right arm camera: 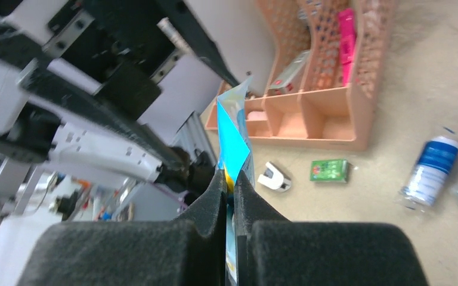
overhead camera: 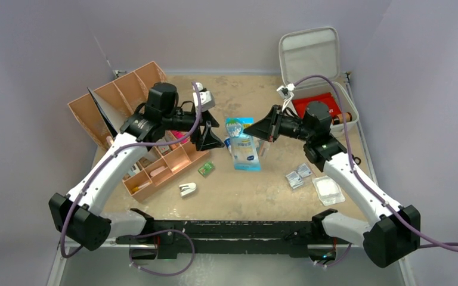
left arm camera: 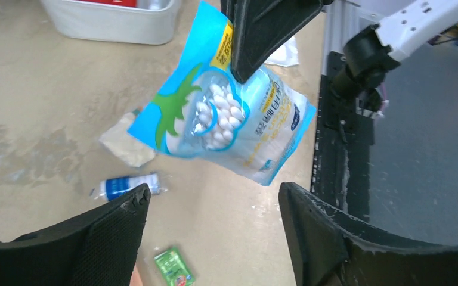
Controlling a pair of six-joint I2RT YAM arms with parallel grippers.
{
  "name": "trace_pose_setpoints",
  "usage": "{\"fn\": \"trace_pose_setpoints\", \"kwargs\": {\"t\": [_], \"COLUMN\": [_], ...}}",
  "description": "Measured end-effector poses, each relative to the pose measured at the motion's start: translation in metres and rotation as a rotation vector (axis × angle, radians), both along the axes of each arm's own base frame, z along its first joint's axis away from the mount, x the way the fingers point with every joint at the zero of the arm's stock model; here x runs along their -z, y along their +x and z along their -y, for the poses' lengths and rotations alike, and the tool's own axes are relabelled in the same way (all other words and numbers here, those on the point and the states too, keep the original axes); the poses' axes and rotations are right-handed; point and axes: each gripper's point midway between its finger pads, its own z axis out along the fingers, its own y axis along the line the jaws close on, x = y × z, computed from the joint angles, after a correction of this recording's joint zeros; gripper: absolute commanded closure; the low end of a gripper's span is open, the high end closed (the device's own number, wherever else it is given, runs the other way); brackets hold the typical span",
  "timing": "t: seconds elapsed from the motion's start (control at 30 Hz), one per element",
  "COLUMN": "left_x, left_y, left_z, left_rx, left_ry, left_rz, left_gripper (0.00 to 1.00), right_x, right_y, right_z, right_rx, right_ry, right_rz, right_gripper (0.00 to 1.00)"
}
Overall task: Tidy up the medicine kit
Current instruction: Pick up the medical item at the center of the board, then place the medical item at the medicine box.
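Observation:
The medicine kit (overhead camera: 350,117) stands open at the back right, its grey lid (overhead camera: 309,53) upright and a red pouch (overhead camera: 316,106) inside; its wall shows in the left wrist view (left arm camera: 113,24). My right gripper (overhead camera: 257,132) is shut on the top edge of a blue bag of cotton swabs (overhead camera: 243,146) and holds it above the table. The bag hangs in the left wrist view (left arm camera: 226,125) and stands edge-on between my right fingers (right arm camera: 229,179). My left gripper (overhead camera: 212,132) is open and empty just left of the bag, its jaws wide apart (left arm camera: 214,205).
Tan-orange organizer trays (overhead camera: 149,131) stand at the left, also in the right wrist view (right arm camera: 310,113). On the table lie a small blue-white bottle (left arm camera: 128,186), a green packet (overhead camera: 206,169), a white clip-like item (overhead camera: 187,189), a gauze packet (left arm camera: 125,143) and small packets (overhead camera: 298,176).

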Motion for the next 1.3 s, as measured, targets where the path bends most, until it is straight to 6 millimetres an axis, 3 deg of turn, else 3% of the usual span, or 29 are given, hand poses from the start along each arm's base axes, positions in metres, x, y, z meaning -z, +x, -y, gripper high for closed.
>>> {"fn": "trace_pose_setpoints", "kwargs": {"t": [0.13, 0.33, 0.6, 0.73, 0.87, 1.0, 1.3], "left_x": [-0.002, 0.013, 0.04, 0.058, 0.07, 0.065, 0.06], "left_y": [0.01, 0.027, 0.035, 0.035, 0.028, 0.024, 0.042], "left_z": [-0.011, -0.033, -0.041, -0.044, -0.047, -0.047, -0.055], "left_rx": [-0.108, -0.324, -0.453, -0.485, -0.485, -0.492, -0.61], "left_ry": [0.026, 0.08, 0.102, 0.118, 0.113, 0.078, 0.134], "left_rz": [0.061, 0.057, -0.043, -0.089, -0.094, -0.097, -0.15], "left_gripper": [0.13, 0.0, 0.0, 0.0, 0.0, 0.0, 0.0], "right_x": [0.009, 0.03, 0.062, 0.059, 0.046, 0.044, 0.089], "right_y": [0.017, 0.047, 0.104, 0.14, 0.175, 0.198, 0.241], "right_z": [0.011, 0.027, 0.07, 0.093, 0.132, 0.181, 0.265], "right_rx": [0.153, 0.342, 0.708, 0.827, 0.96, 1.095, 1.309], "right_ry": [-0.041, -0.127, -0.28, -0.316, -0.348, -0.345, -0.35], "right_rz": [-0.047, -0.101, -0.222, -0.212, -0.17, -0.167, -0.278], "right_gripper": [1.0, 1.0, 1.0, 1.0, 1.0, 1.0, 1.0]}}
